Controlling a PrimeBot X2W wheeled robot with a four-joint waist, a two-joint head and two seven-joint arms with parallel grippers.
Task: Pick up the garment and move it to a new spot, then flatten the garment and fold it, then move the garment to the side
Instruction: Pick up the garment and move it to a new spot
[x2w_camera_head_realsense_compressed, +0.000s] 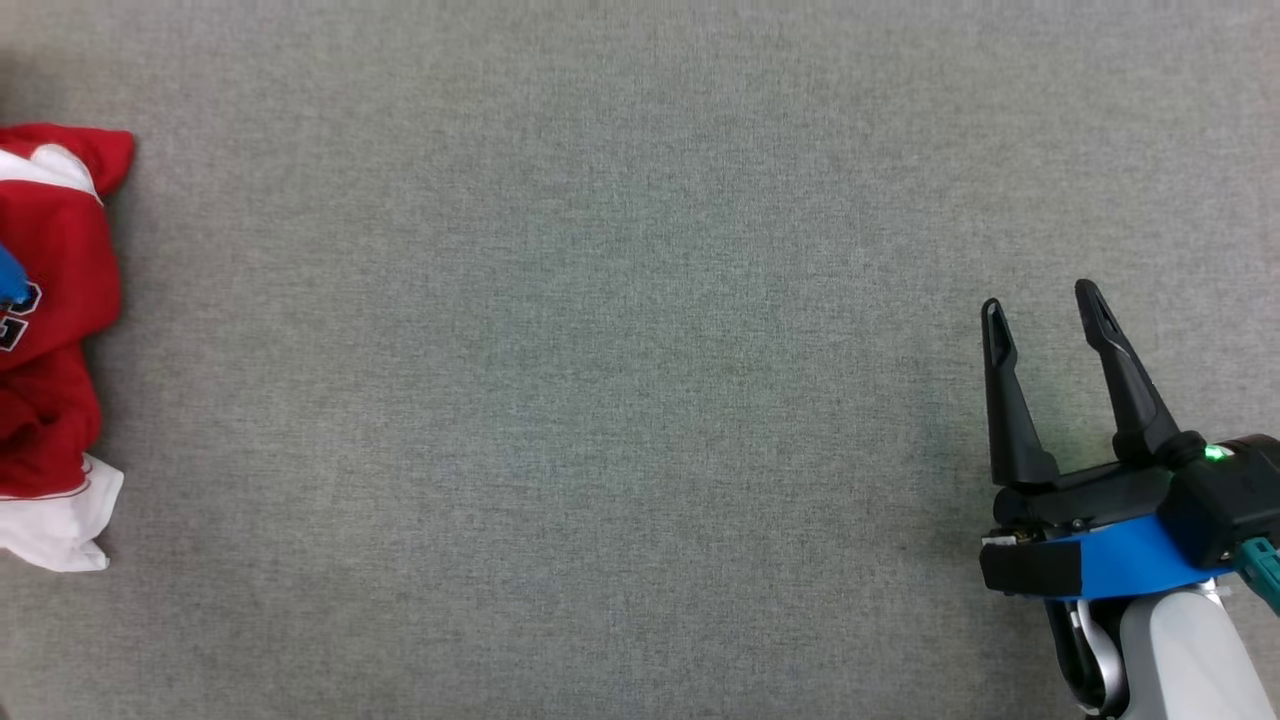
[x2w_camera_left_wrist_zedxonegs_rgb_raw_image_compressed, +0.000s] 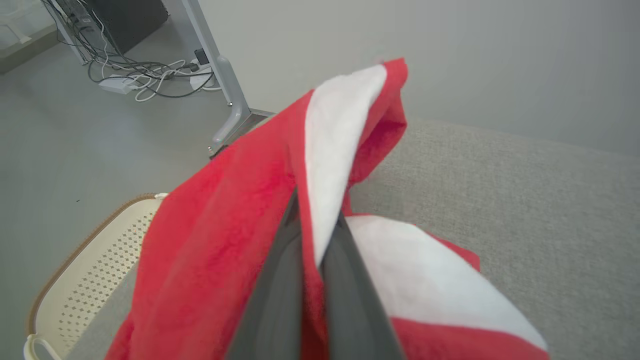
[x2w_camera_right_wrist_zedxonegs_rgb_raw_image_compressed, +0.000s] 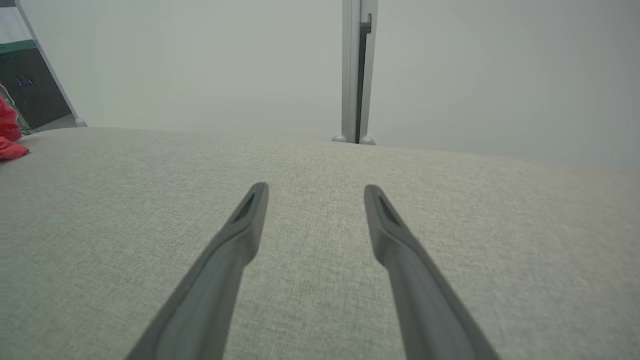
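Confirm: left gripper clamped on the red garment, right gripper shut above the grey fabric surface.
Wrong on the right gripper: it is open, fingers apart, above the grey fabric surface, per the right wrist view. The left gripper does clamp the red garment.

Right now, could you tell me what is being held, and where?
The left gripper pinches the garment at a red-and-white fold; the right gripper is open, empty.
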